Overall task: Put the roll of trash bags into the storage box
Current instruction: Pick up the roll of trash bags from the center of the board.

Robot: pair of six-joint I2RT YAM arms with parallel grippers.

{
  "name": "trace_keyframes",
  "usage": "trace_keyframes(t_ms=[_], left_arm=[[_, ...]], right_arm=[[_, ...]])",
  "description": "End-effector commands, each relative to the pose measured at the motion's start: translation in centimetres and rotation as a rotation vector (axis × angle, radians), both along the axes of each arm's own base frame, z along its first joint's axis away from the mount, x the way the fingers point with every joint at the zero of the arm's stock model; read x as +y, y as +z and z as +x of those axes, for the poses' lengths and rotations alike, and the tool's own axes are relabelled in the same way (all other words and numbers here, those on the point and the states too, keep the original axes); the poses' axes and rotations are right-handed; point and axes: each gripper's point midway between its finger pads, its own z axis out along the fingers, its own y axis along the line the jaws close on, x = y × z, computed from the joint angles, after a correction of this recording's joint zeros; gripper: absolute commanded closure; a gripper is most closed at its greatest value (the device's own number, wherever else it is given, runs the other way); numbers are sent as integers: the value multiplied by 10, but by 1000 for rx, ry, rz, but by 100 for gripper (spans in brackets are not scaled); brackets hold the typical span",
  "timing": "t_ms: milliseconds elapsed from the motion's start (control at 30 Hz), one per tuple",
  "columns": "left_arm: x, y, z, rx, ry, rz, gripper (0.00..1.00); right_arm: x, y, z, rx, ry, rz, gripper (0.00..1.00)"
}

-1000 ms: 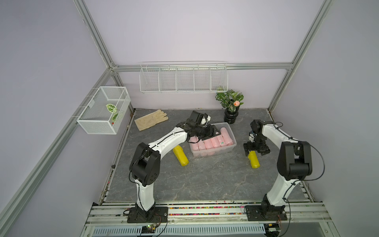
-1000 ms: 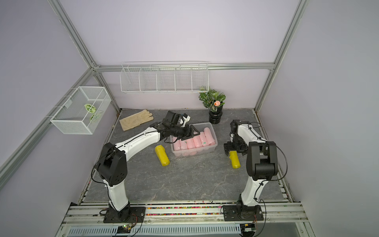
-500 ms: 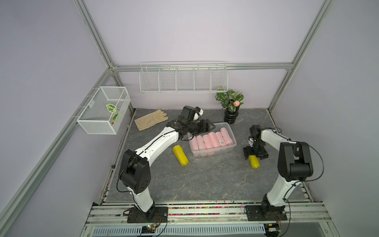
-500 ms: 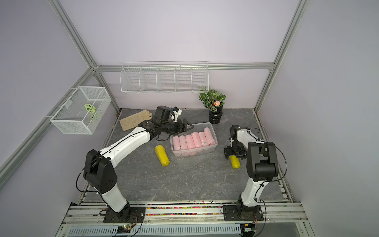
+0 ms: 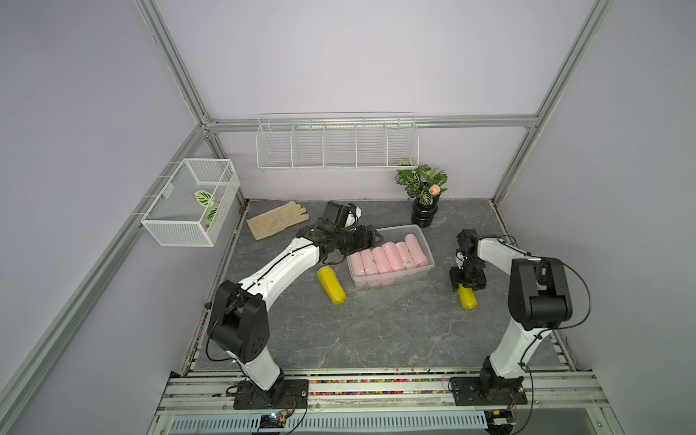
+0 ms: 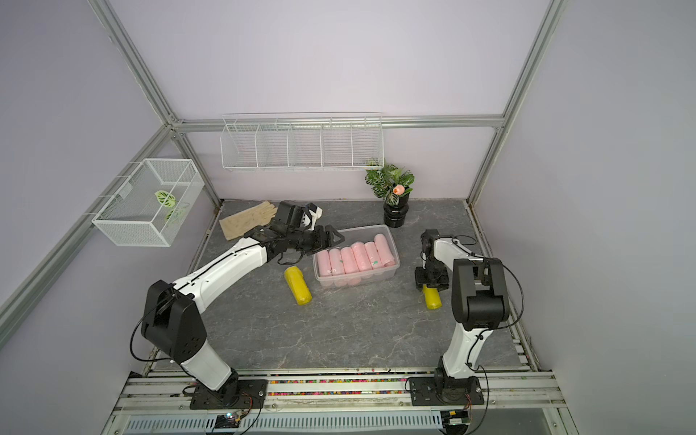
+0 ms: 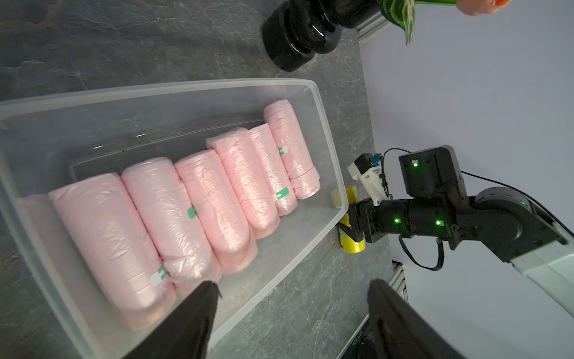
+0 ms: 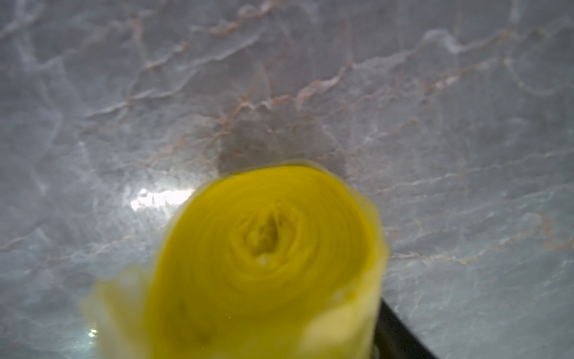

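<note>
Checking right jaws over the right roll [image 5: 468, 299]: I cannot tell if clenched; an end hold could drop it short of the box [image 5: 427, 246]. Left jaws released.

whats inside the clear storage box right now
Six pink rolls lie side by side in the storage box, leaving a bare strip of floor along one long wall. The floor beneath them, and any rolls underneath, are covered.
</note>
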Motion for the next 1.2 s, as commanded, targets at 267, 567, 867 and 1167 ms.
trace_keyframes(t_ms=[267, 567, 867, 1167], left_arm=[[33, 2, 2, -12, 56, 11, 20], [75, 2, 9, -9, 146, 11, 20], [101, -3, 12, -12, 203, 29, 19], [110, -10, 10, 0, 217, 36, 19]], right_arm=[[-4, 16, -10, -23, -5, -31, 52], [22, 84, 6, -173, -14, 94, 53], [111, 167, 62, -374, 67, 335, 51], [226, 197, 102, -423, 219, 485, 51]])
